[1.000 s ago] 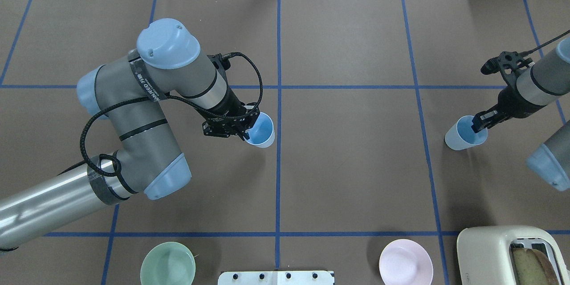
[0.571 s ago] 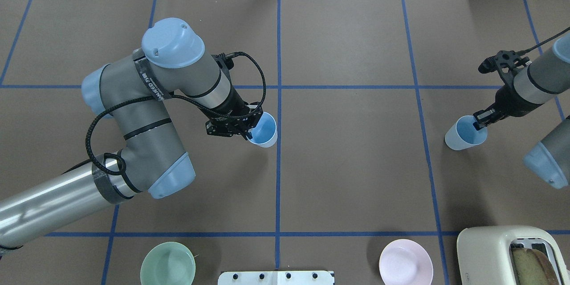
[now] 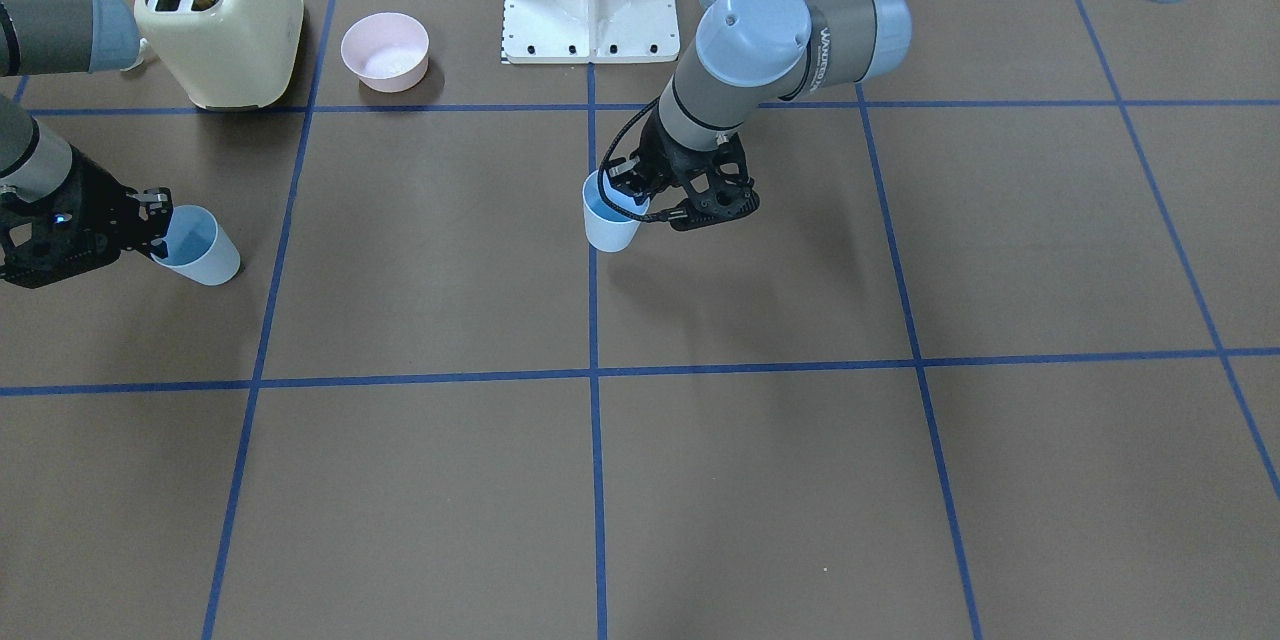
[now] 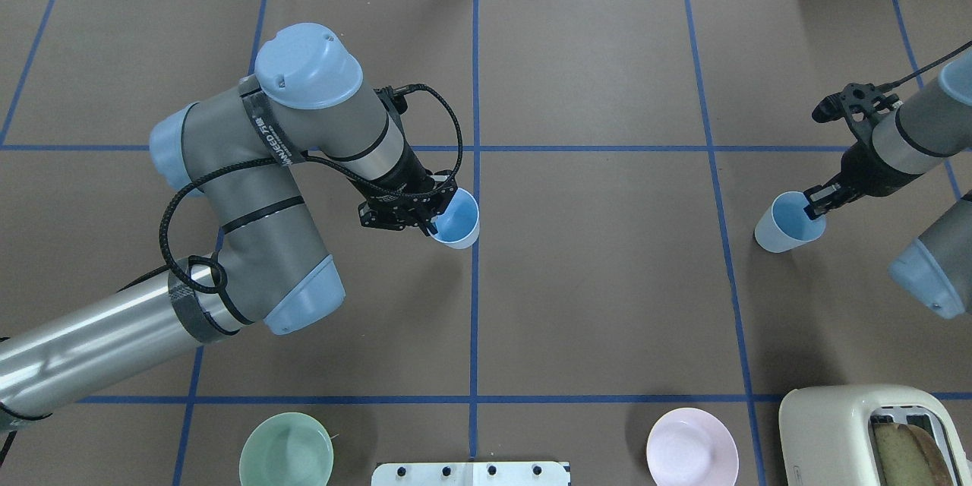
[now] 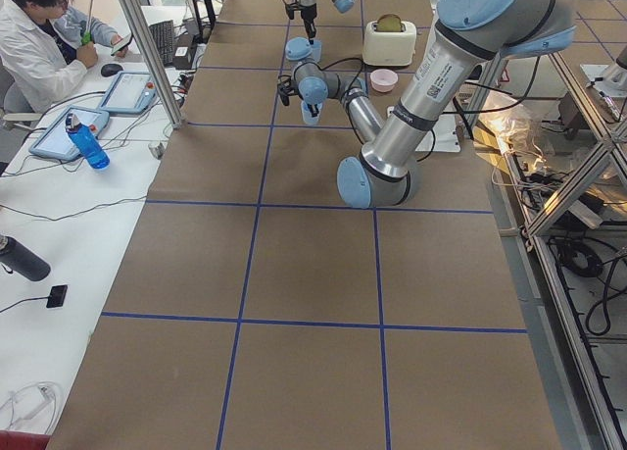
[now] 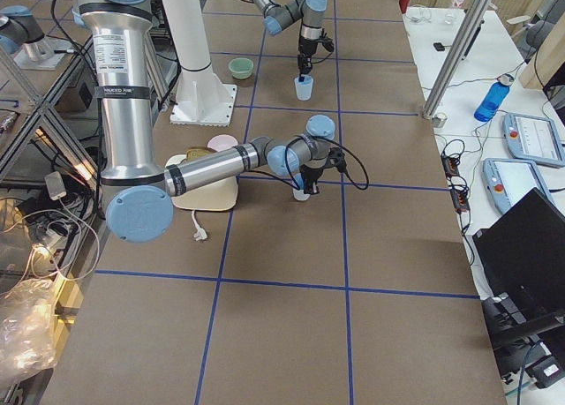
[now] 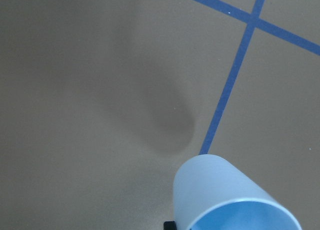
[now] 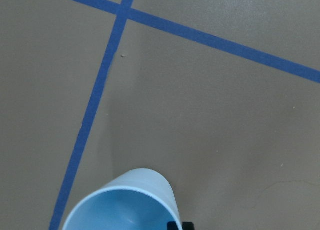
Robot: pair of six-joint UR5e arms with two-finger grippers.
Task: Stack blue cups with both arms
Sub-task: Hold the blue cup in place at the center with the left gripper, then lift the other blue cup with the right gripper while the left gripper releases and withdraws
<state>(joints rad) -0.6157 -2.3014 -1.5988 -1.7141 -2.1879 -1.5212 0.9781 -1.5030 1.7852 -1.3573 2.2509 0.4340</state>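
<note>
Between the fingers of the left gripper (image 4: 434, 219), one inside the wall and one outside, a blue cup (image 4: 462, 225) is clamped at its rim. The right gripper (image 4: 816, 206) pinches the second cup (image 4: 774, 231) likewise, presumably leaving bases free for nesting.

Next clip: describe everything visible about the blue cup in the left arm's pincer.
The blue cup is a small tapered, handleless tumbler, pale blue plastic outside, brighter blue inside, empty. It hangs roughly upright, mouth up, beside the central tape line. The left pincer clamps its rim, one finger inside. Its shadow lies apart in the wrist view, so it seems lifted.
</note>
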